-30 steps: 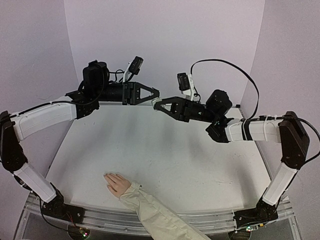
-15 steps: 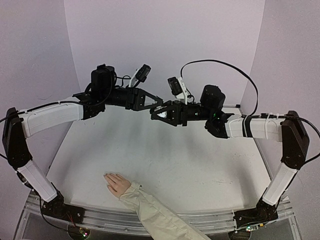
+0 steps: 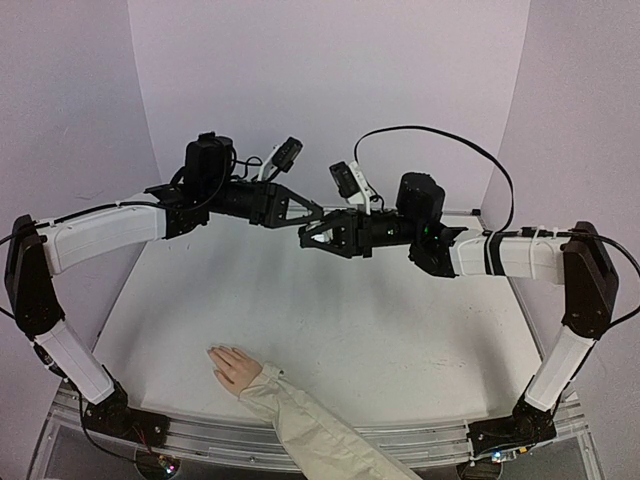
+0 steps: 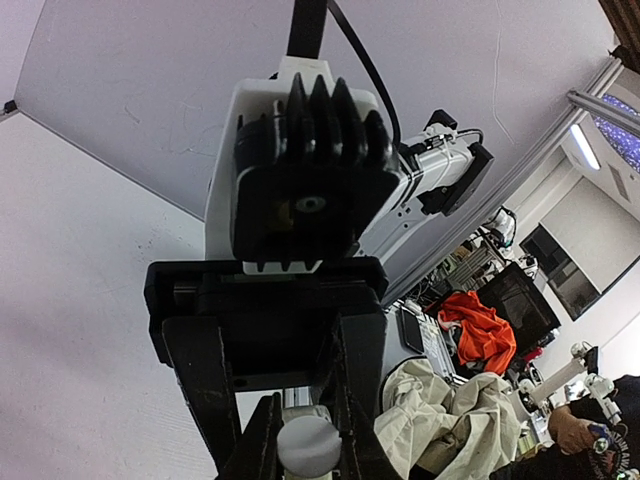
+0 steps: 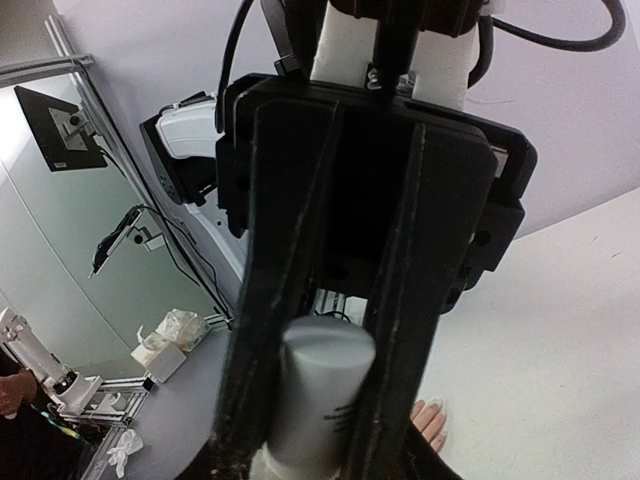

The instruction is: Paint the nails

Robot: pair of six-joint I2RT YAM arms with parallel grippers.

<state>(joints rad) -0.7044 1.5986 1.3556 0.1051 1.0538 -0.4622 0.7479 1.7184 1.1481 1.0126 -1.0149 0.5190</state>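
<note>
The pale pink hand [image 3: 233, 366] lies flat at the table's front with its cream sleeve [image 3: 310, 430]. Its fingertip nails show small in the right wrist view [image 5: 432, 412]. My right gripper [image 3: 308, 237] is shut on a small grey-white bottle [image 5: 318, 390] and holds it high over the table's middle. My left gripper [image 3: 314, 214] meets it tip to tip from the left. In the left wrist view my left gripper [image 4: 305, 445] is shut on a round white cap [image 4: 308, 447]. Both grippers are far above and behind the hand.
The white table [image 3: 400, 340] is walled by lilac panels on three sides. The right arm's black cable [image 3: 470, 140] loops above it. Cream fabric [image 4: 440, 410] and an orange cloth [image 4: 480, 325] show beyond the table in the left wrist view.
Both grippers have moved toward each other and a little lower, the right one swinging left. Their tips, together a second ago, still meet. The hand has not moved.
</note>
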